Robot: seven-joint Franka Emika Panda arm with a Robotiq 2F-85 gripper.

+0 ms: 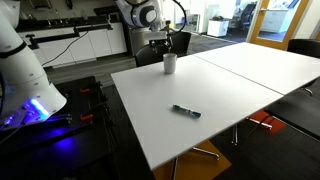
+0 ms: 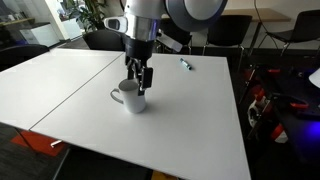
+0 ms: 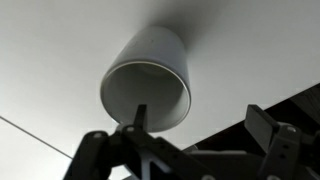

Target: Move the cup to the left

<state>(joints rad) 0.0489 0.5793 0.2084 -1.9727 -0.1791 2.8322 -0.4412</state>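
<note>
The cup (image 2: 129,98) is a small white mug standing upright on the white table (image 2: 190,120), with its handle pointing away from the marker. It also shows in an exterior view (image 1: 170,63) and in the wrist view (image 3: 148,78). My gripper (image 2: 141,80) is open and hangs just above the cup's rim. In the wrist view my gripper (image 3: 200,118) has one finger over the cup's opening and the other outside its wall. It holds nothing. The handle is hidden in the wrist view.
A dark blue marker pen (image 1: 186,111) lies on the table away from the cup; it also shows in an exterior view (image 2: 186,65). A seam splits the table into two panels (image 1: 215,70). Chairs and cables stand around the table edges.
</note>
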